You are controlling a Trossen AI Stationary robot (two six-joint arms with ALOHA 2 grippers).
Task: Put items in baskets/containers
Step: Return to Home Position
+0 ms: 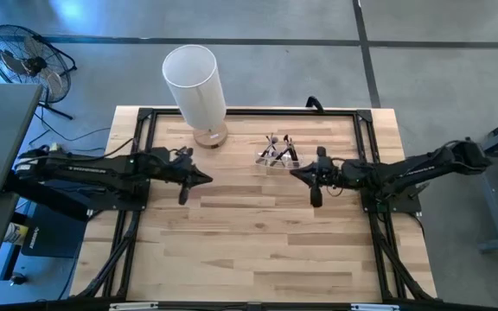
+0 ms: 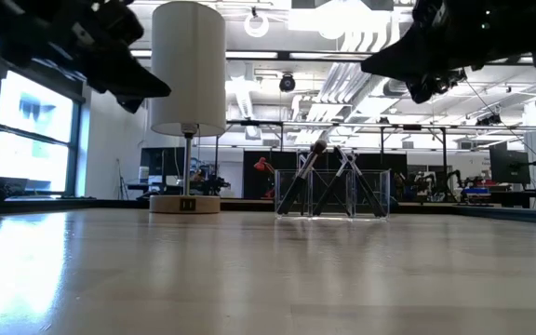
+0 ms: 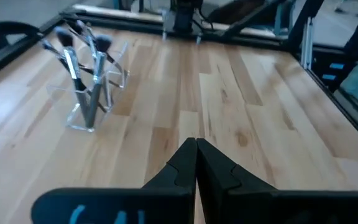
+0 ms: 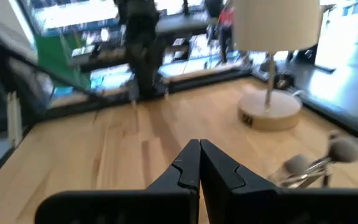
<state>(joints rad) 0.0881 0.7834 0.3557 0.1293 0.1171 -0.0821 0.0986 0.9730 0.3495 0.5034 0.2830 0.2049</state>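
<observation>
Clear holder (image 1: 278, 161) holds brushes (image 1: 274, 145); left tool (image 1: 207, 180), right tool (image 1: 294, 173) both closed, empty, above table (image 1: 249, 250).

We are observing matt black, plastic-looking fingers on the left gripper (image 3: 196, 144) and right gripper (image 4: 199, 144). Below both, the table (image 1: 258, 250) is showing pale wood planks with a smooth, light-reflecting finish. Near the right gripper, the holder (image 2: 333, 195) is reading as clear glossy plastic; the brushes (image 3: 73, 62) are showing bright metallic ferrules and soft tufts.
</observation>
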